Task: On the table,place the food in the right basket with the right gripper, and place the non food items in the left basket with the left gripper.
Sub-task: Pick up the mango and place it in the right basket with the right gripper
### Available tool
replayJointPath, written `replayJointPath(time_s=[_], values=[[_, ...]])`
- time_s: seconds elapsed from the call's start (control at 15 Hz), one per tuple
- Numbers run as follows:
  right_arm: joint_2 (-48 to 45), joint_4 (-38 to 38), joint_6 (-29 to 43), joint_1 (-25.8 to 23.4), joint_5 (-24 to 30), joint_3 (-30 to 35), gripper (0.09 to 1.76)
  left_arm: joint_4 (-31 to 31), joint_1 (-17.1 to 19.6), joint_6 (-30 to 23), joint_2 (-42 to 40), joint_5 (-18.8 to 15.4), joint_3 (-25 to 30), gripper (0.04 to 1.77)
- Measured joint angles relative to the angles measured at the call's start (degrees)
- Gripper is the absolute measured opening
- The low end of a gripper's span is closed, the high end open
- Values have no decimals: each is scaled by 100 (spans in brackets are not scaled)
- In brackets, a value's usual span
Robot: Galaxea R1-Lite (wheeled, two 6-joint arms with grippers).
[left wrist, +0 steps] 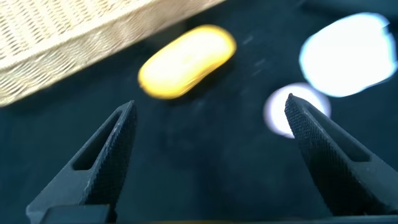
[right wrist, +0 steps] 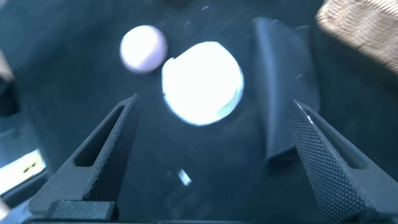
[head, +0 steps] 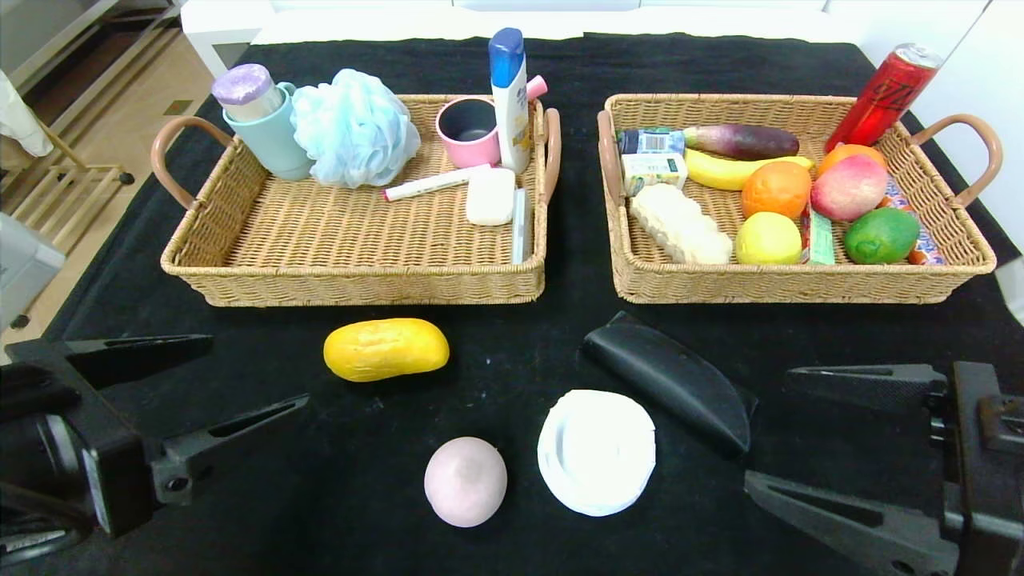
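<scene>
We see 2 empty grippers, left gripper [head: 256,372] and right gripper [head: 768,428], fingers spread, flanking yellow loaf [head: 386,349], bun [head: 466,481], white tub [head: 597,451], black pouch [head: 668,380].

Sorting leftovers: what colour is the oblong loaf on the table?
Yellow; the loaf shows best in the head view.

On the table [head: 512,352], the left basket [head: 360,276] and the right basket [head: 800,280] sit side by side at the back. In front of them lie the loaf [head: 386,349] to the left, the pouch [head: 670,382] to the right, and nearest, the bun [head: 466,481] just left of the tub [head: 597,450].
</scene>
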Motion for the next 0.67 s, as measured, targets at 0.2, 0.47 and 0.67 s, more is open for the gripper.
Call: replayJointPath(time_s=[0.2, 0.47, 0.67], values=[[-358, -518, -4, -69, 210, 564, 170, 318, -107, 363, 283, 423, -174, 172], [-663, -816, 33, -166, 378, 937, 170, 1944, -527, 483, 468, 842, -1142, 172], [-768, -813, 44, -267, 416, 957, 170, 2532, -660, 861, 780, 1057, -1776, 172]])
